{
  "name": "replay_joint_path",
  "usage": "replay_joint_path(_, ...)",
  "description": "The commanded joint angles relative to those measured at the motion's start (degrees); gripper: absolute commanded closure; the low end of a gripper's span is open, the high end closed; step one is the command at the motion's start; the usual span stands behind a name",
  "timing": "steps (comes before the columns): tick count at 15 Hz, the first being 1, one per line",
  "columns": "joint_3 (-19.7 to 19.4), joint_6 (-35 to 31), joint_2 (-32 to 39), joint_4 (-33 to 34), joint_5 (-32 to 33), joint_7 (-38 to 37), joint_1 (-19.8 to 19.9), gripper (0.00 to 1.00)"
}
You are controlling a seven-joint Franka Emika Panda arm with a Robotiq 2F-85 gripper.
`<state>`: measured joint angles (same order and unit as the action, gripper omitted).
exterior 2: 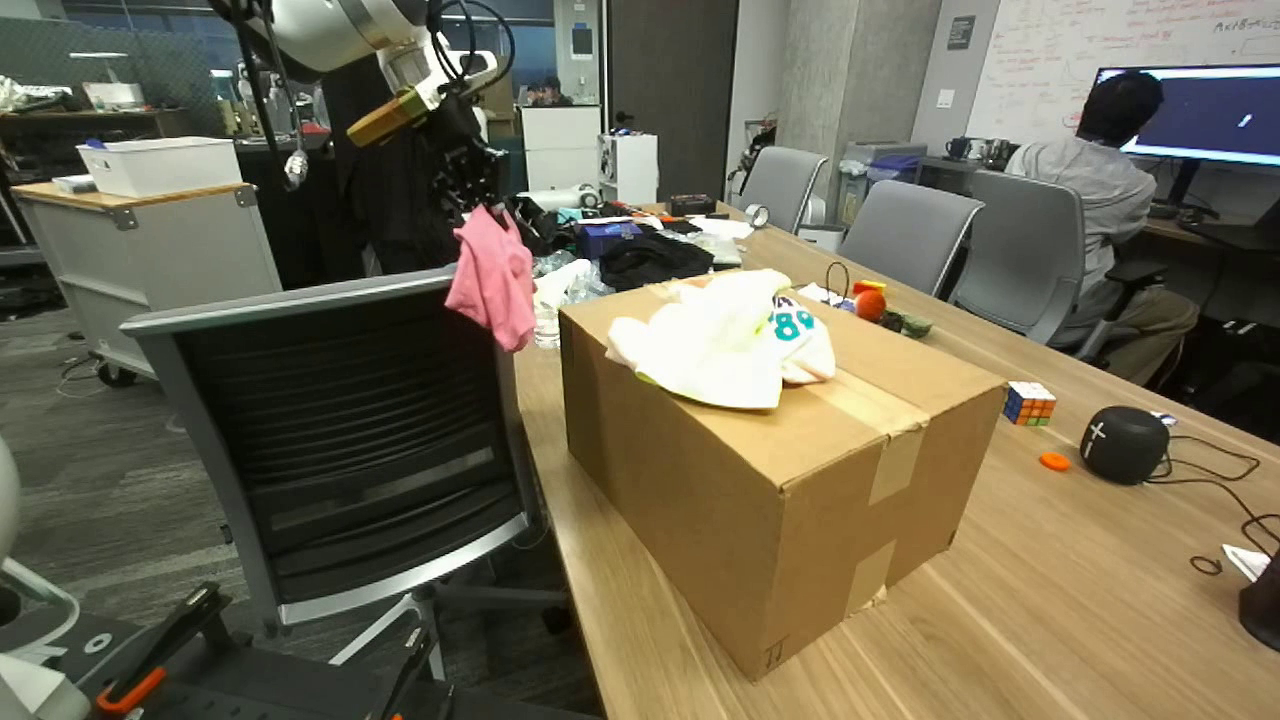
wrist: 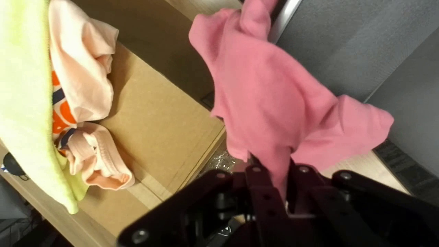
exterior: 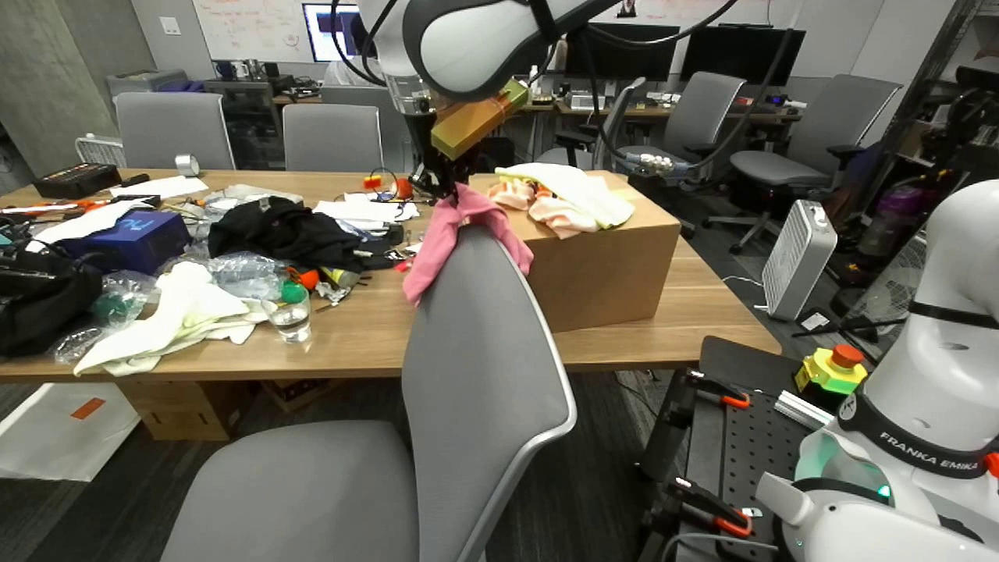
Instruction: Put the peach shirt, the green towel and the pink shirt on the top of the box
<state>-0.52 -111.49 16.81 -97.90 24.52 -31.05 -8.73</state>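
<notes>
Black 2-finger gripper (wrist: 276, 168) is clenching a fold of the plain pink soft shirt (wrist: 264, 89). Shirt is hanging beside the large brown cardboard box (exterior 2: 690, 500); the tall gray chair back (exterior: 480, 328) is crowding it, contact unclear. On the box, the lime-green soft towel (wrist: 24, 103) is lying over the peach printed soft shirt (wrist: 84, 65). Clear glass tumbler (exterior: 291, 318) is standing on the wooden table (exterior: 363, 336).

Robot arm (exterior 2: 345, 30): white, rounded, one oval cover (exterior: 468, 53) edged in dark grey. The black band (exterior: 929, 457) round the lower column (exterior: 925, 382) reads FRANKA EMIKA in white capitals; a green light (exterior: 883, 491) glows below. Black cables (exterior: 335, 31) loop beside the wrist (exterior 2: 408, 64), which carries a rectangular gold-coloured block (exterior: 468, 131). Gripper (wrist: 273, 162): black, with jointed linkages (wrist: 178, 209) and round, silvery screw heads (wrist: 140, 236).
</notes>
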Motion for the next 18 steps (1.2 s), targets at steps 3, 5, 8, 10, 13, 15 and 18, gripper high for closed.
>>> replay_joint_path(3,-0.75,3.34,-7.00,1.03,0.11,-0.58,1.02,0.92)
replay_joint_path(5,-0.50,6.22,-8.81,3.29,0.48,-0.58,1.36,0.92)
replay_joint_path(8,0.35,11.78,-9.76,8.42,1.38,-0.38,1.41,0.92)
replay_joint_path(10,0.85,15.40,-9.14,12.50,1.65,-0.62,1.51,0.92)
replay_joint_path(13,0.74,19.04,-7.61,17.21,1.87,-0.48,2.01,0.92)
replay_joint_path(15,0.20,20.81,-6.55,19.57,1.85,-0.29,2.57,0.92)
replay_joint_path(18,-1.59,23.32,-4.54,23.50,1.67,-0.64,4.41,0.92)
